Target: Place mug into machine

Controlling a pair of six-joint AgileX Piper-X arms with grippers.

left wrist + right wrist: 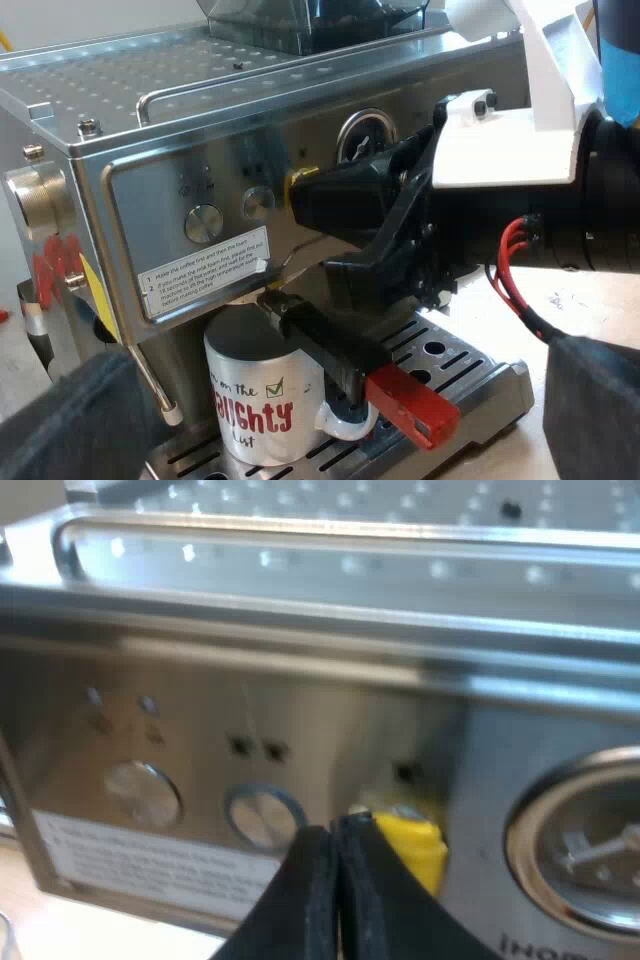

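- On the drip tray [455, 372] at the front of the espresso machine [120, 200]: one mug [250, 400], white, upright, seated on the slotted grate directly beneath the holder.
- Mug print: "on the" followed by a ticked box, then "NAUGHTY" in red capitals, then a third line that appears to read "List". The mug's own handle faces the red end of the holder's handle.
- One metal holder [310, 335] is locked into the machine's front. Its dark handle ends in red and projects outward above the mug's rim.
- One bean hopper [290, 20], dark and translucent, sits on the machine's perforated top plate.
- Front panel count: two round silver knobs [145, 795], one yellow button [410, 845], one pressure gauge [590, 840], one white label [205, 275].
- Label text: item 1 reads "Make the coffee first and then the foam". Item 2 begins "If you make the milk foam first". The remaining lines are too small to read.
- One steam wand [150, 385], thin metal with a pale tip, hangs just beside the mug.
- Right gripper [335, 830]: both black fingers are pressed together with no gap and nothing between them. The joined tips are at the yellow button; whether they touch it or stop just short cannot be told.
- Left gripper [340, 360]: its fingers [80, 420] are set wide apart and hold nothing. It faces the machine's front and stands apart from the mug.
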